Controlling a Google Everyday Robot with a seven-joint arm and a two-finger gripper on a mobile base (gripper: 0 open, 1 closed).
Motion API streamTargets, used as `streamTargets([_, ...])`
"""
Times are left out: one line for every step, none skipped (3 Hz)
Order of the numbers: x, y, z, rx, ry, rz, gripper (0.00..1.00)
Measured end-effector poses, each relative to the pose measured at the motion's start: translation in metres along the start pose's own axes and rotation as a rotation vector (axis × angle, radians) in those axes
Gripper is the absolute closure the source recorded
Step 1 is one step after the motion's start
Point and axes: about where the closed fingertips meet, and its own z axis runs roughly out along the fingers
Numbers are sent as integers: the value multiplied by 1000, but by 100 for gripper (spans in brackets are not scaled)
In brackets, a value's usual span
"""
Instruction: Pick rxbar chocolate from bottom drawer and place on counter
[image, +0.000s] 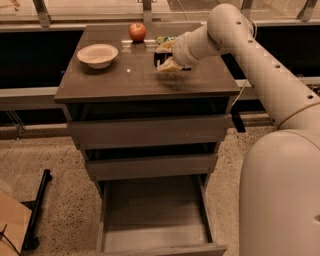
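My gripper (164, 56) is over the right rear part of the counter (125, 75), reaching in from the right. Its tan fingers (169, 66) are opening around the rxbar chocolate (158, 58), a small black bar just above the counter top or touching it; I cannot tell which. The bottom drawer (155, 235) is pulled out wide open at the foot of the cabinet, and its pale grey inside shows nothing in it. The two drawers above it are slightly ajar.
A white bowl (97, 54) stands at the counter's left rear. A red apple (137, 31) is at the rear middle. A green chip bag (163, 39) lies just behind the gripper. A black stand (37, 210) lies on the floor to the left.
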Motion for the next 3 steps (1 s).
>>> streamTargets([-1,2,5,-7,-4,0,27])
streamTargets([-2,4,8,-11,-6,0,4])
streamTargets([-2,5,10,-14,-8,0,0])
